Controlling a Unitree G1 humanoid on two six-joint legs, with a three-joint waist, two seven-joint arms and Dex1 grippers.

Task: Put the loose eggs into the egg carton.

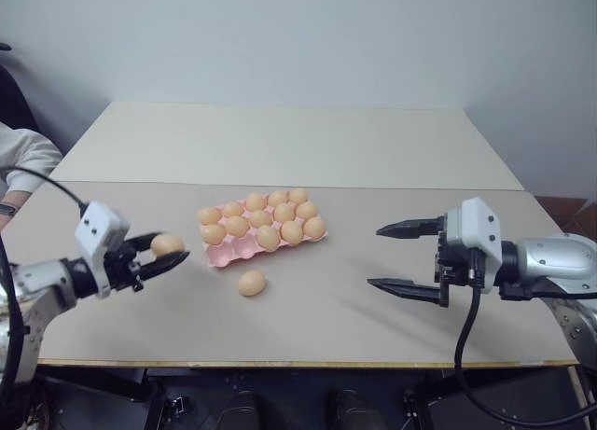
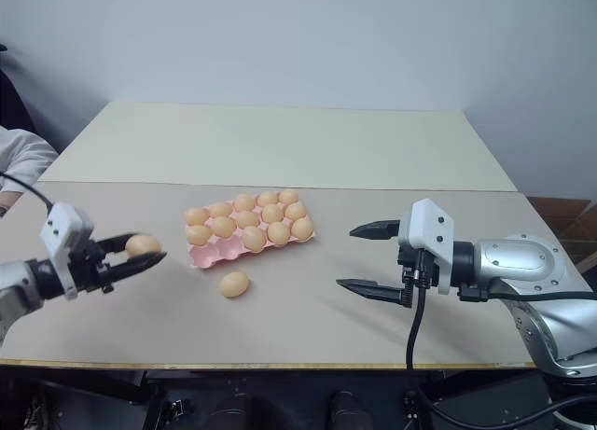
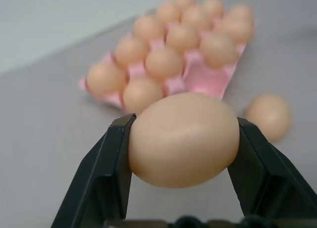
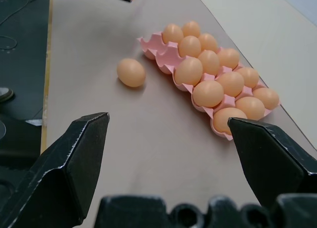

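**On the grey table: left gripper has an egg, one more lies loose**

Over at the left side of the table (image 1: 373, 309), the left gripper (image 1: 160, 256) is clamped on a tan egg (image 1: 168, 244), and the left wrist view makes it plain: the two black fingers (image 3: 104, 173) press on either side of the shell, the egg sitting right at their tips. It hangs above the tabletop, just off the carton's left end and apart from it.

Centre stage, the pink egg carton (image 1: 227, 254) lies flat, angled slightly, with most of its cups filled by eggs in rows. A few cups at the near left end are bare pink. Just in front of that end, close to the carton but not touching it, a single loose egg (image 1: 251, 283) rests on the table.

On the right, the right gripper (image 1: 396, 258) hovers over the table well apart from the carton, pointing toward it. Its fingers (image 4: 74, 168) are spread wide, nothing between them. At the far left edge, a person's sleeve (image 1: 23, 155) shows beside the table.
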